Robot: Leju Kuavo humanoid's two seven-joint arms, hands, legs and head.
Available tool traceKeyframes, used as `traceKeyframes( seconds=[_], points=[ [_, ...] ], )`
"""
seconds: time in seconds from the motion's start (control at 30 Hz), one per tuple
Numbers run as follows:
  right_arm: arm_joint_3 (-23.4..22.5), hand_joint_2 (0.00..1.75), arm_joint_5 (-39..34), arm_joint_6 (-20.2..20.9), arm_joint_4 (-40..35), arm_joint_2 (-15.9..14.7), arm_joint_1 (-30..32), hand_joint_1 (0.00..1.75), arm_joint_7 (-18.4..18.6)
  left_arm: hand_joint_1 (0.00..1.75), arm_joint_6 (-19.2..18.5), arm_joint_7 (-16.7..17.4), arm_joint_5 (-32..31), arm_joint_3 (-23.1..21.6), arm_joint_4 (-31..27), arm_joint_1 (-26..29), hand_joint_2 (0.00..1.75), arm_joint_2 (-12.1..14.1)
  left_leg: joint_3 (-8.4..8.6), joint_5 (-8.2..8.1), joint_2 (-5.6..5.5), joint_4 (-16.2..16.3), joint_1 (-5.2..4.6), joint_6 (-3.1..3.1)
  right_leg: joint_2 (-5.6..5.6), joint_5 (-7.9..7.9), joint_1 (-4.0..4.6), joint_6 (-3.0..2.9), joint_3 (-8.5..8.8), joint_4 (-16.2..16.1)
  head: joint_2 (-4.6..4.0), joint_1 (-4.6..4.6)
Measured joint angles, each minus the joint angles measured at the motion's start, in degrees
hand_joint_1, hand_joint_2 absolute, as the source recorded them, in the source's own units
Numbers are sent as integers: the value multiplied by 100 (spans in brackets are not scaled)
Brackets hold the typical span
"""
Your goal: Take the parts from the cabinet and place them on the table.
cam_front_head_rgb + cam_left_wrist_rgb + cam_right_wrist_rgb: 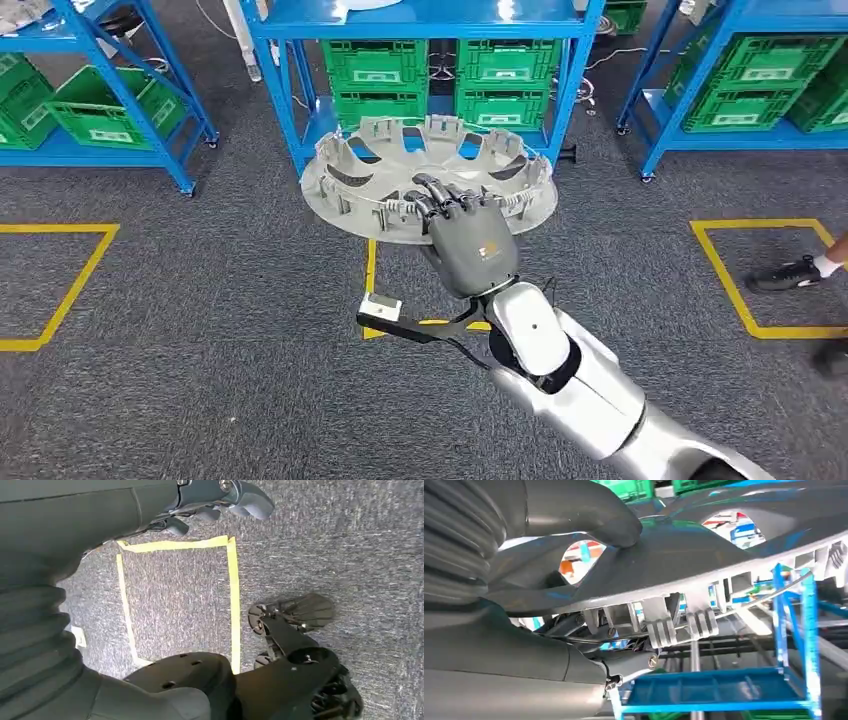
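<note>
A grey wheel cover (400, 172) with spoke openings hangs in the air in front of the blue cabinet (430, 20), its ribbed back side up. My right hand (462, 232) grips its near rim, fingers curled over the edge. Up close in the right wrist view, the thick grey thumb (589, 515) presses one face of the wheel cover (704, 550) while the fingers (589, 635) lie against the other. My left hand (220, 500) hangs over the carpet with its fingers extended and nothing in them.
Green crates (375, 70) fill the cabinet's lower shelf. More blue racks with green crates stand at the left (90, 110) and right (760, 90). Yellow tape squares (60, 290) mark the grey carpet. A person's shoe (790, 274) is at the right edge.
</note>
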Motion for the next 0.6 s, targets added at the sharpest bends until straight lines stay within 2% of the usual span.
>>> traceKeyframes(
  seconds=[0.03,0.07,0.1,0.13,0.17,0.2,0.23,0.27,0.3,0.33,0.37,0.4,0.43,0.47,0.53,0.57,0.6],
  points=[
    [0,175,0,11,-7,-2,-5,175,0,0,0,2,-2,0,0,12,175,0,-14,25,-69,-34,9,41,-62,1,17,39,17,-13,0,-2],
    [-2,175,-4,17,-20,-13,-10,175,-2,0,0,9,-2,0,2,20,175,-4,26,79,-126,-87,75,90,71,-45,-20,89,6,25,0,2],
    [-2,175,-18,17,-24,-33,-17,175,-33,0,0,13,-2,0,2,15,175,-24,16,97,-188,-102,73,116,427,-164,-30,108,-52,175,0,4],
    [-2,175,-31,17,-24,-37,-21,175,-70,0,0,15,-2,0,0,2,175,-13,-5,114,-234,-102,75,149,613,-394,-37,113,-224,541,0,15],
    [0,175,-35,22,-22,-55,-17,175,-85,0,0,15,-2,0,0,-14,175,-13,-22,124,-304,-101,73,165,683,-620,-38,124,-440,1000,0,17],
    [7,175,-35,22,-22,-63,-12,175,-101,0,0,15,-2,0,0,-23,175,-18,-41,129,-378,-95,65,174,708,-798,-36,133,-667,1462,0,17],
    [13,175,-33,24,-22,-68,-3,175,-90,0,-2,15,-2,0,0,-25,175,-17,-59,135,-467,-79,62,175,717,-851,-36,141,-816,1757,0,18],
    [15,175,-28,26,-22,-68,8,175,-70,0,-7,15,-4,0,0,-21,175,-17,-74,137,-550,-56,65,171,718,-764,-41,140,-819,1754,0,15],
    [20,175,-6,37,-22,-68,11,175,-59,0,-13,17,-20,0,0,-16,175,-17,-85,136,-639,-26,70,168,722,-563,-50,135,-691,1482,0,20],
    [22,175,13,57,-24,-68,11,175,-39,0,-22,17,-24,0,2,-6,175,-20,-97,133,-725,6,77,151,749,-318,-61,134,-470,1041,0,17],
    [20,175,30,76,-37,-68,10,175,-7,0,-37,18,-39,0,2,-3,175,-26,-110,125,-804,42,85,131,837,-83,-75,132,-211,532,0,20],
    [20,175,53,101,-48,-68,7,175,18,0,-42,17,-50,0,2,-4,175,-26,-147,120,-870,76,97,99,1122,-94,-113,124,-49,182,0,20],
    [20,175,66,131,-68,-63,7,175,26,0,-48,20,-59,0,0,-18,175,-24,-196,115,-944,127,65,45,1127,-98,-81,120,-54,134,0,20],
    [20,175,72,149,-94,-63,10,175,26,0,-48,20,-68,0,-2,-13,175,-24,-224,138,-981,104,77,5,1044,-83,-88,92,-74,148,0,13],
    [22,175,100,210,-129,-53,11,175,44,0,-48,26,-85,0,2,18,175,-24,-243,196,-1088,47,102,-88,952,-56,-46,15,-84,145,0,15],
    [22,175,122,234,-142,-26,11,175,55,0,-48,28,-92,0,0,26,175,-7,-285,196,-1122,50,100,-109,871,-18,-93,-44,-68,95,0,22],
    [22,175,142,243,-155,-13,14,175,61,0,-48,31,-101,0,2,32,175,-11,-302,127,-814,144,72,-122,815,-3,-90,-78,-55,72,0,4]
  ],
)
